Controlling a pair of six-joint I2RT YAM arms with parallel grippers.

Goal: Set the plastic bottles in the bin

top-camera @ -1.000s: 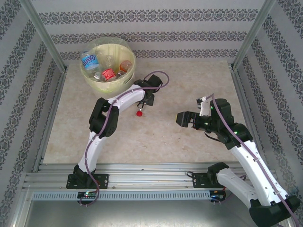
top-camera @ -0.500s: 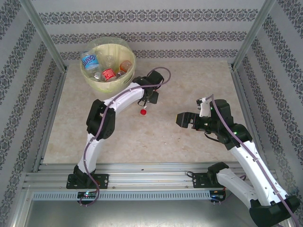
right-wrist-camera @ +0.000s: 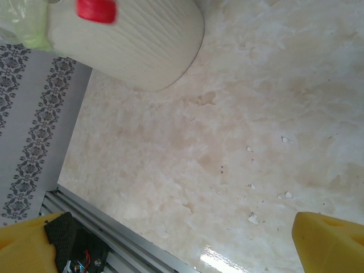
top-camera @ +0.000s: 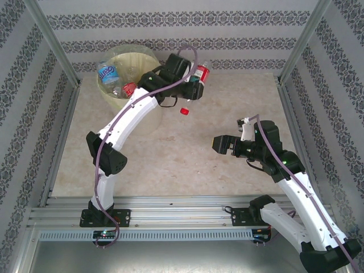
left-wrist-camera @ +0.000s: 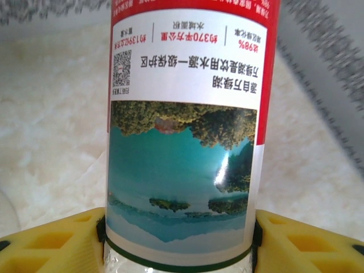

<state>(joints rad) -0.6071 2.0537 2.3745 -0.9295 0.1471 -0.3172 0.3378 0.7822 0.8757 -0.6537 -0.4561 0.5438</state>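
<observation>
My left gripper [top-camera: 193, 91] is raised just right of the bin [top-camera: 131, 48] and shut on a clear plastic bottle [top-camera: 202, 73]. The bottle has a red, white and lake-picture label, and its red cap [top-camera: 184, 111] points down. In the left wrist view that bottle [left-wrist-camera: 185, 142] is clamped between the yellow fingers [left-wrist-camera: 51, 242]. The cream bin with its pale green liner holds several bottles, among them a blue-labelled one [top-camera: 106, 72] and a red-labelled one [top-camera: 129, 88]. My right gripper [top-camera: 219, 143] hangs open over the middle of the table, with nothing between its fingers [right-wrist-camera: 327, 242].
The right wrist view looks down at the marble tabletop [right-wrist-camera: 227, 142], the bin's ribbed wall [right-wrist-camera: 131, 51], the held bottle's red cap [right-wrist-camera: 96, 10] and the metal rail [right-wrist-camera: 114, 227] at the table's near edge. Patterned walls and metal posts enclose the table.
My left arm has lifted the bottle off the table and carried it up and away, to beside the bin's right rim. The right arm has stayed put.
</observation>
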